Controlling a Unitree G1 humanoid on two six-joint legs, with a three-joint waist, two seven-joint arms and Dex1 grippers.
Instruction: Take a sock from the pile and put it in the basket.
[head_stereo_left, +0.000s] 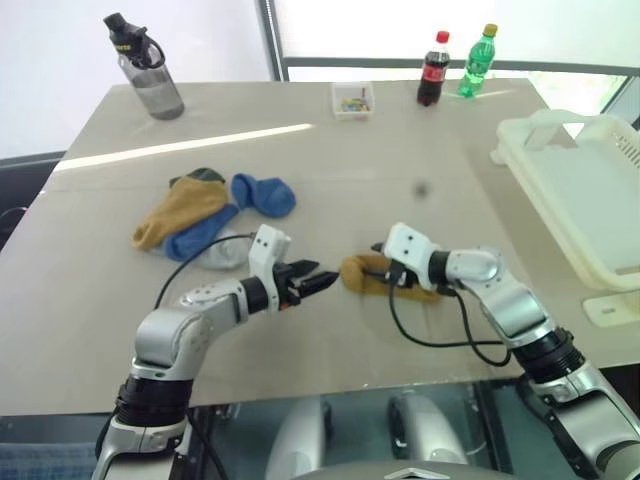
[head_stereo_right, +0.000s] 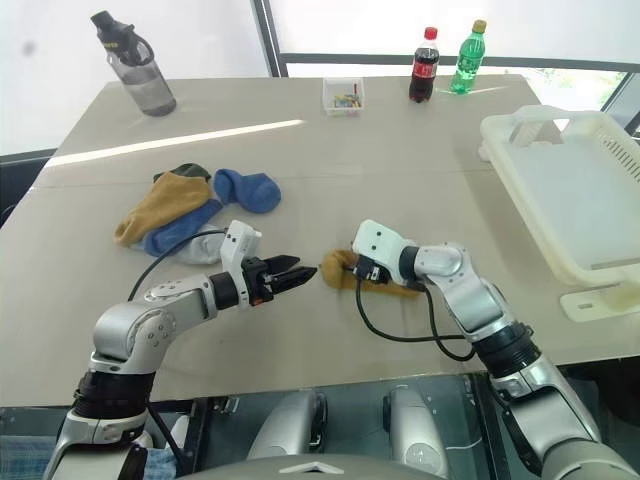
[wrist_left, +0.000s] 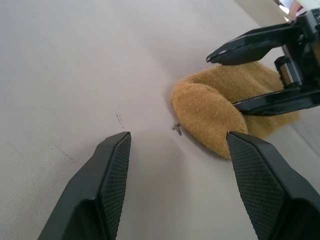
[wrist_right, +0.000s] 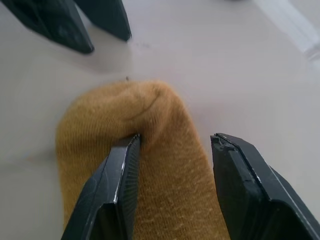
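A mustard-yellow sock (head_stereo_left: 362, 272) lies alone on the table, toward the front, between my two grippers. My right gripper (wrist_right: 175, 137) is open and sits astride the sock (wrist_right: 150, 160), with one finger (wrist_right: 122, 170) pressed into a fold of the knit. My left gripper (head_stereo_left: 325, 278) is open and points at the sock's rounded end (wrist_left: 210, 112), a short way off and not touching it. The pile (head_stereo_left: 205, 215) of yellow, blue and dark green socks lies behind my left arm. The cream-white basket (head_stereo_left: 585, 200) stands at the table's right edge.
Along the table's far side stand a grey water bottle (head_stereo_left: 150, 70), a small clear box (head_stereo_left: 352, 98), a cola bottle (head_stereo_left: 432, 70) and a green bottle (head_stereo_left: 477, 62). The table's front edge runs just below both forearms.
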